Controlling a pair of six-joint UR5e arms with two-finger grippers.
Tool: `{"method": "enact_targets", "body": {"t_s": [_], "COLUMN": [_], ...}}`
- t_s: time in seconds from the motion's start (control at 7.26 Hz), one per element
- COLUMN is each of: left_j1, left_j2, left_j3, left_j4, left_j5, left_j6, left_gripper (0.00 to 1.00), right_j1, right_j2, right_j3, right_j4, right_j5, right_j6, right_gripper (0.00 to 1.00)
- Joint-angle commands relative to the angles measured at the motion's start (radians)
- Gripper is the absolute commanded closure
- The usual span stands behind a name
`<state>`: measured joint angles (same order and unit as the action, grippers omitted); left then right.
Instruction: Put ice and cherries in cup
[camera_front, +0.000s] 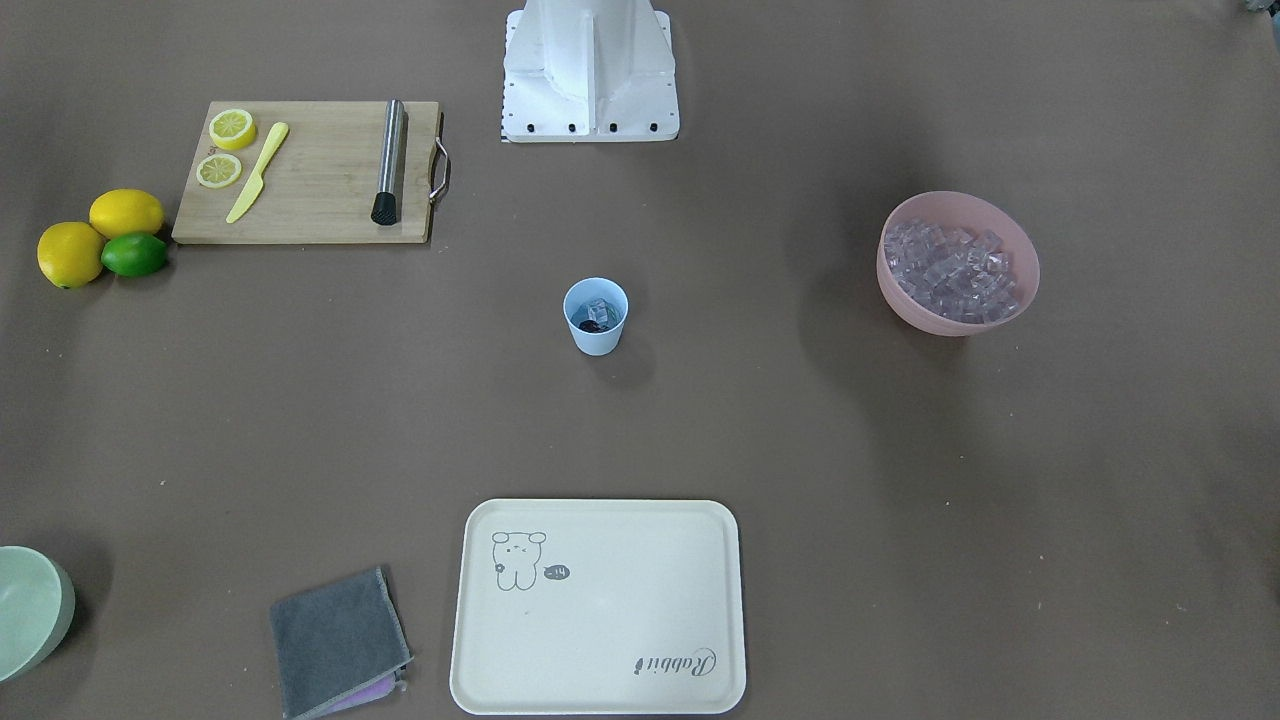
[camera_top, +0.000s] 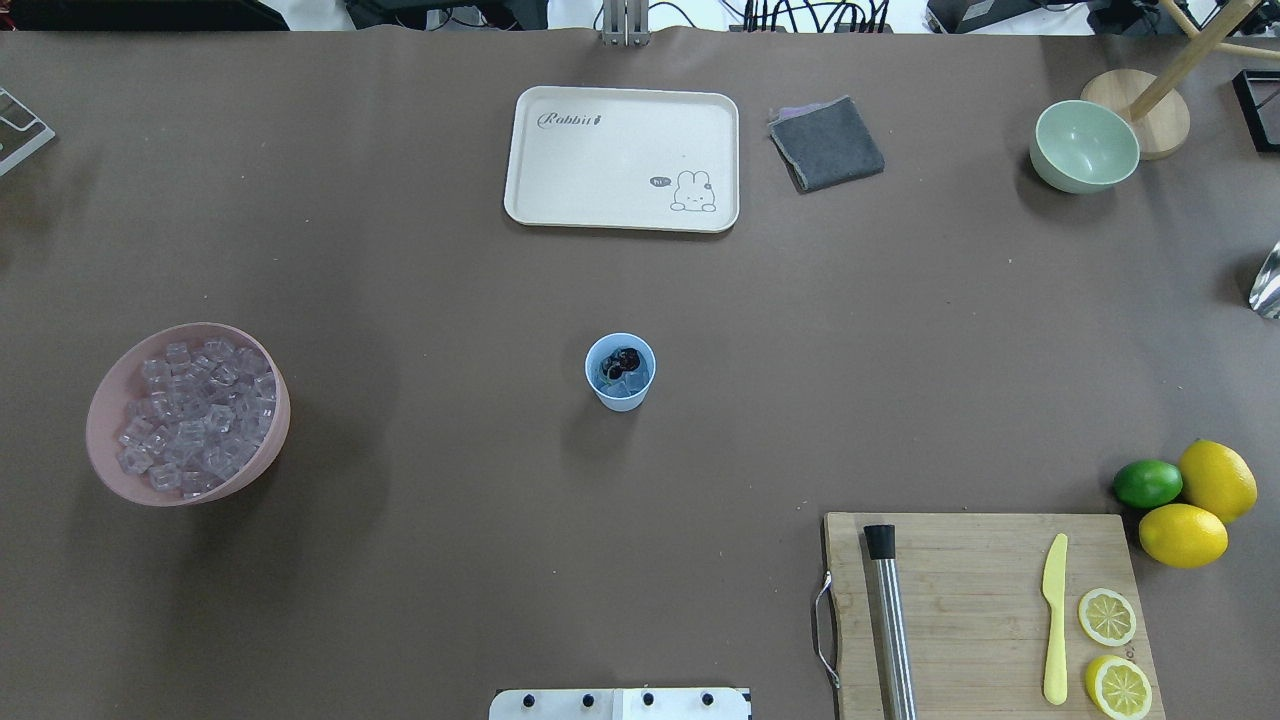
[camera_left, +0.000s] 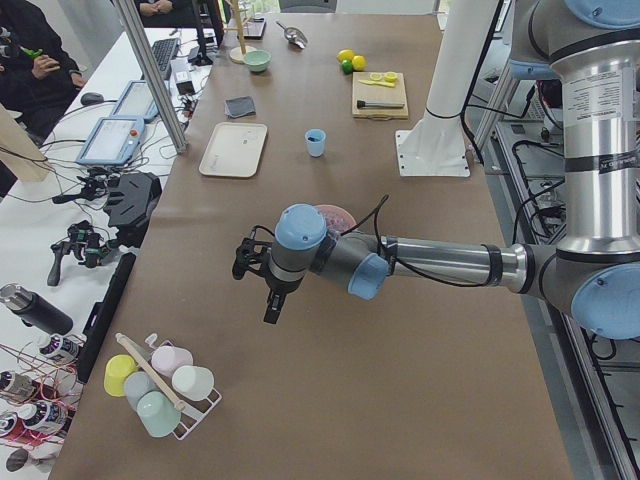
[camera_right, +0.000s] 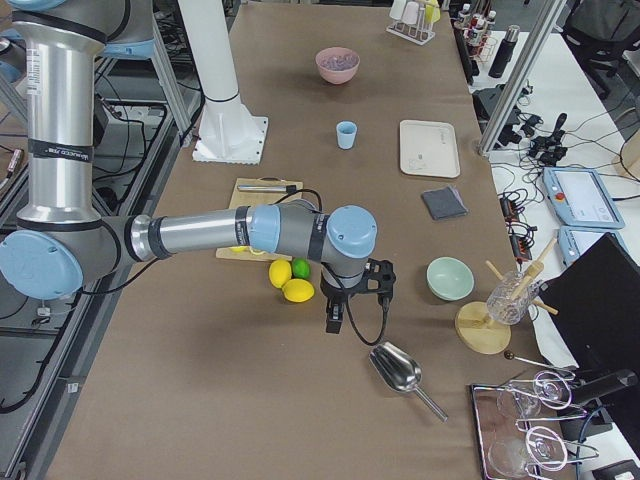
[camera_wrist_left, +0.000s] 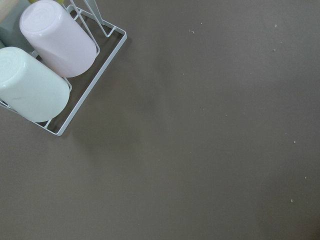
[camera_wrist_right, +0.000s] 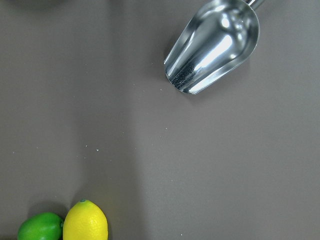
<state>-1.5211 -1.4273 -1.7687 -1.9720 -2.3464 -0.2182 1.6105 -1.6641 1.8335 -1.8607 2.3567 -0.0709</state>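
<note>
The cup (camera_top: 620, 372) stood upright at the middle of the tabletop (camera_top: 420, 300), well apart from every edge. The cherries (camera_top: 626, 360) and at least one cube of ice (camera_front: 598, 308) lay inside it. The rest of the ice (camera_top: 195, 415) filled a pink bowl (camera_top: 105, 385) toward the tabletop's left edge.

The left claw (camera_left: 272, 300) hung above bare tabletop at the left end, beyond the pink bowl. A wire rack (camera_wrist_left: 90, 87) of upturned cups stood near it, toward the corner on the operators' side. The right claw (camera_right: 335, 315) hovered at the right end, just past the lemons (camera_right: 290, 283) and lime (camera_right: 301, 267). A metal scoop (camera_wrist_right: 215, 47) lay nearby toward the right edge. Only the side cameras showed either claw, and each was open. Neither seemed to carry anything.

With both ingredients in the cup, the filling looked done, or nearly so, and both arms were parked far from the work. If more ice were wanted, the next move would call for a long reach to the pink bowl. A cube would then have to be carried and let go squarely over the cup's narrow mouth. The light cup could tip easily, so the claw would need to stay clear of its rim.
</note>
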Motion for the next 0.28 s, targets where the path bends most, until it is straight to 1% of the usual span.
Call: {"method": "enact_targets", "body": {"t_s": [0.0, 0.14], "left_j1": [-0.019, -0.019], "left_j2": [0.015, 0.016], "left_j3": [-0.008, -0.008], "left_j4": [-0.004, -0.007], "left_j5": [-0.005, -0.005], "left_j6": [0.003, 0.005], "left_gripper": [0.02, 0.02], "right_j1": [-0.001, 0.000], "right_j2": [0.000, 0.000], "right_j3": [0.001, 0.001], "right_j4": [0.000, 0.002], "right_j5": [-0.001, 0.001], "right_j6": [-0.001, -0.001], "right_gripper": [0.00, 0.00]}}
